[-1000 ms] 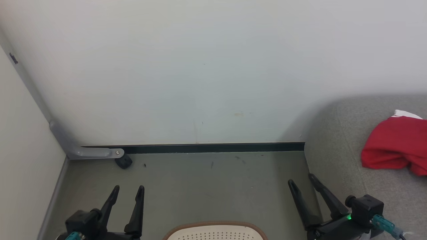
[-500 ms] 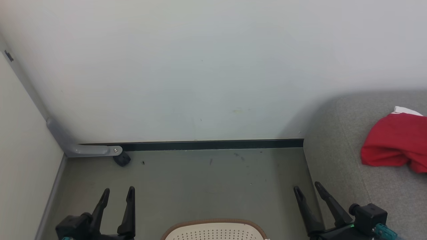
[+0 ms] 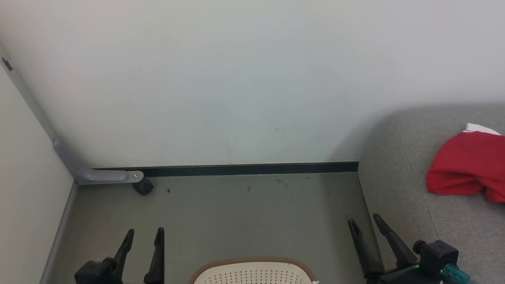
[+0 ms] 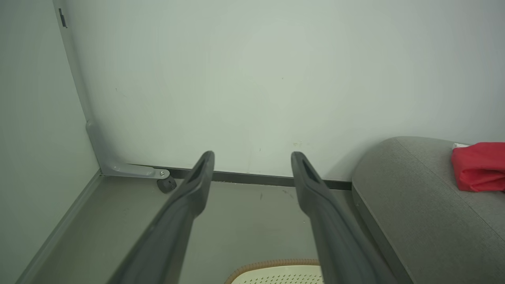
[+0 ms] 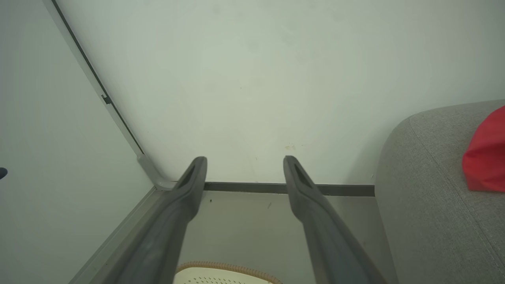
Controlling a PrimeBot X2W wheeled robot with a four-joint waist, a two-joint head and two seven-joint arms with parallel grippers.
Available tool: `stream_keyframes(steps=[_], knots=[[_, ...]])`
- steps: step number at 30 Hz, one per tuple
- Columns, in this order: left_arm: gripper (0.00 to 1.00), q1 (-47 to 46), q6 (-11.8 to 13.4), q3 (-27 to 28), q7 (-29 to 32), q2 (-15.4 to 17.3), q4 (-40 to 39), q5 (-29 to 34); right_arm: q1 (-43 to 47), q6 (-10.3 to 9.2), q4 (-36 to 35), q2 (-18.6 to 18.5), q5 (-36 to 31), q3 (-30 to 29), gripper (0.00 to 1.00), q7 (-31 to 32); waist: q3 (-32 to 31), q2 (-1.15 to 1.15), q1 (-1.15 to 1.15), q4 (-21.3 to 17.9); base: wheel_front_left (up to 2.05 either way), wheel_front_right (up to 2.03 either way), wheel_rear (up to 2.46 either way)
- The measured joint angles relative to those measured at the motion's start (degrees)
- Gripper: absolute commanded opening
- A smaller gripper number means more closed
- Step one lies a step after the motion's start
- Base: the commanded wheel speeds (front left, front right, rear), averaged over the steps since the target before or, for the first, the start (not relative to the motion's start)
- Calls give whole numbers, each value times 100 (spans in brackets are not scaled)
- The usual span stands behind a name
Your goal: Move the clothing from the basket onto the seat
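A red piece of clothing [image 3: 467, 167] with a white edge lies on the grey seat [image 3: 398, 157] at the right; it also shows as clothing [image 4: 479, 165] on the seat [image 4: 414, 197] in the left wrist view and as clothing [image 5: 487, 157] on the seat [image 5: 426, 189] in the right wrist view. The basket [image 3: 252, 272], cream with a brown rim, peeks in at the bottom centre, its inside hidden. My left gripper [image 3: 144, 233] stands open at the lower left, my right gripper [image 3: 363, 219] open at the lower right beside the seat's edge. Both hold nothing.
A pale wall [image 3: 236, 79] with a dark baseboard [image 3: 252, 169] closes the far side, and a side wall [image 3: 27, 189] stands at the left. A grey bracket with a small black wheel [image 3: 143, 187] sits in the corner on the grey floor [image 3: 244, 217].
The head view has tilted down slightly. My left gripper has sunk lower in the view, then shifted a little right. The right gripper has dropped a bit. The clothing has not moved.
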Motion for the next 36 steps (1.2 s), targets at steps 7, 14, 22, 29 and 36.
stream_keyframes(steps=[7,14,22,29,36], knots=[[100,-1,-105,59,0,-26,36,57,0,31,38,45,-24,-48,100,0,0,0,0,-2,0,0,0],[0,186,-146,-15,10,-116,324,56,232,30,300,133,-38,11,0,16,-3,0,0,-4,0,0,0],[0,235,-204,172,169,-197,345,-307,289,31,326,201,348,-231,0,168,-12,0,0,-26,0,0,0],[0,233,-259,346,313,-253,343,-625,289,31,312,254,740,-433,0,316,-20,0,0,-43,0,0,0],[0,232,-361,544,482,-349,341,-1056,289,37,297,313,1199,-657,0,474,-29,0,0,-62,0,0,0]])
